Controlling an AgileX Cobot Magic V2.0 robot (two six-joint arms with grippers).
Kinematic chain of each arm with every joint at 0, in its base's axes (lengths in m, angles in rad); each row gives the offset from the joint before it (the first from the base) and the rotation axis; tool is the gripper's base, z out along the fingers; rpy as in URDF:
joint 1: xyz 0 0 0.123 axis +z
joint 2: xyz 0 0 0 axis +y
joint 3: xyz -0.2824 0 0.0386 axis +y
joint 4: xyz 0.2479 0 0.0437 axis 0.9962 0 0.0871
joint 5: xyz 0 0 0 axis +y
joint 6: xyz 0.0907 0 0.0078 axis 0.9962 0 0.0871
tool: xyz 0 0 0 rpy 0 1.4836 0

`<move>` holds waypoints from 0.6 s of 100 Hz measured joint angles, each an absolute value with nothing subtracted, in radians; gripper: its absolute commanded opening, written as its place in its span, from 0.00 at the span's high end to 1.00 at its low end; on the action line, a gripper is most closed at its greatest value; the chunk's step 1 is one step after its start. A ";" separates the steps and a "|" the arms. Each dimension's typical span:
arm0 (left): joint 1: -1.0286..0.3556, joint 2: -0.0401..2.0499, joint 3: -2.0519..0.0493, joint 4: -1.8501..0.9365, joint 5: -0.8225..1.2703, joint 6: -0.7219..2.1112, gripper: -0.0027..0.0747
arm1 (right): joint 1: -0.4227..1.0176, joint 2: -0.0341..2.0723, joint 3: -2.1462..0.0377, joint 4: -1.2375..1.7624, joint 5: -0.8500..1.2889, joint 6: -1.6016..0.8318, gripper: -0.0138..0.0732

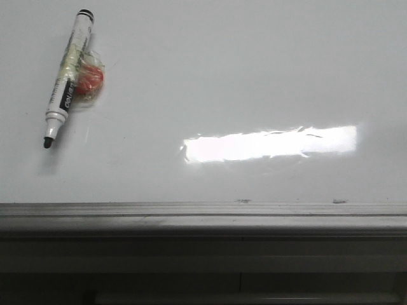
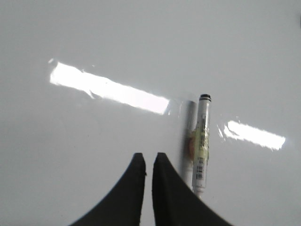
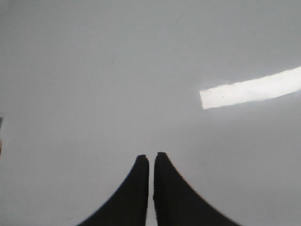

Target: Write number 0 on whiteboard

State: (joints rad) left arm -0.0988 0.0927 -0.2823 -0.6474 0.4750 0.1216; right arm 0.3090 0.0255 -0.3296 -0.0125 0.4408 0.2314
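Nearest you, the grey edge rail (image 1: 203,219) fronts the whiteboard (image 1: 254,76). Your marker (image 1: 67,76) lies uncapped at ten o'clock, tip toward you, unheld. Left end effector (image 2: 148,162) and right end effector (image 3: 151,162) are both clenched, empty.

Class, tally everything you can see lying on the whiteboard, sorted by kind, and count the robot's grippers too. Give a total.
Marker pens: 1
Red objects in clear wrap, taped to the marker: 1
Grippers: 2, left gripper and right gripper
Written numbers on the whiteboard: 0
Total: 4
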 measured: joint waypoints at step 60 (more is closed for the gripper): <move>-0.381 0.912 -0.897 -0.403 0.919 0.179 0.67 | 0.309 0.387 -0.534 -0.009 0.546 0.125 0.46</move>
